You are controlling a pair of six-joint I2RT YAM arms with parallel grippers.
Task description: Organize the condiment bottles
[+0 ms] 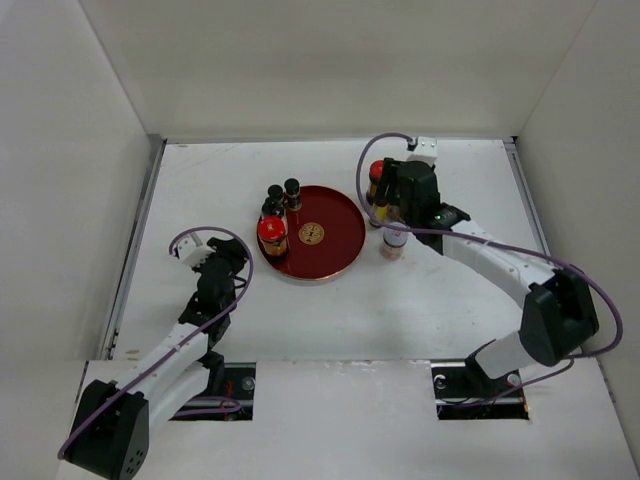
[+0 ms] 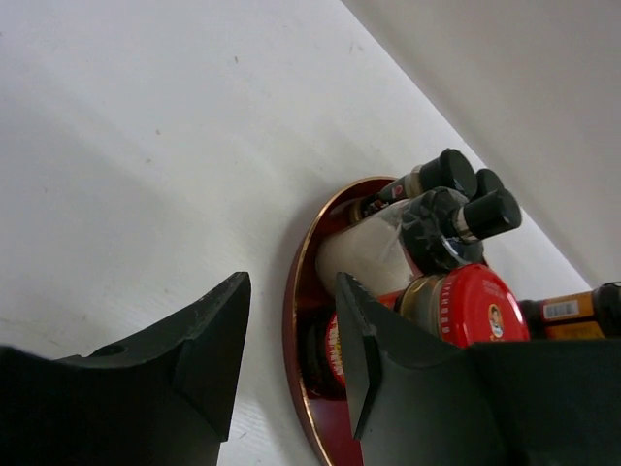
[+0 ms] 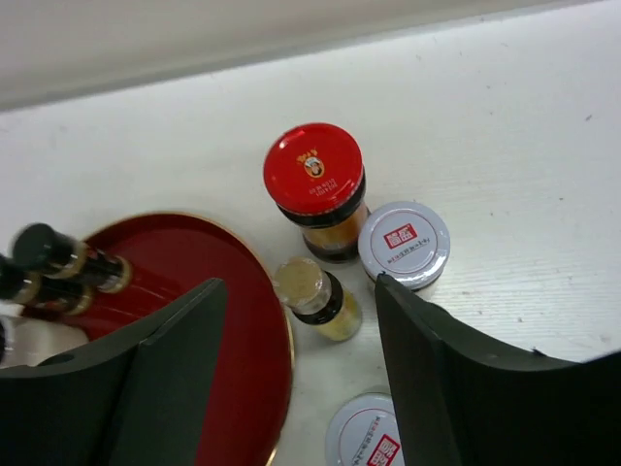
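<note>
A white table (image 1: 330, 310) walled in white fills the overhead view, with a round red tray (image 1: 335, 215) at its middle. On the tray's left part three black-capped bottles (image 1: 292, 186) stand in a tight cluster. Just below them in the frame, also on the tray, is a red-lidded jar (image 1: 271, 230). The rest of the bottles stand on the table just right of the tray. In the right wrist view a second red-lidded jar (image 3: 313, 170) sits at upper middle, and a white-lidded jar (image 3: 404, 243) is close against it at lower right. A slim gold-capped bottle (image 3: 310, 289) stands just below the red lid, near the tray's rim. Another white lid (image 3: 367, 437) is cut off by the bottom edge. The right gripper (image 3: 301, 283) hangs over this group with its jaws spread wide. The gold-capped bottle shows in the gap between them, neither finger touches it, and nothing is held. From overhead this gripper hides most of the group, leaving one red lid to the left of it and one white-lidded jar below it. The left gripper (image 2: 291, 286) hangs above the table to the left of the tray, facing it. Its jaws stand apart with table showing between them, and they grip nothing. In its wrist view the tray's rim curves through the lower middle. The black caps are at upper right, and a pale-bodied bottle with a ribbed dark cap (image 2: 432, 228) sits just below them. The red lid shows at lower right, partly behind the right finger.
</note>
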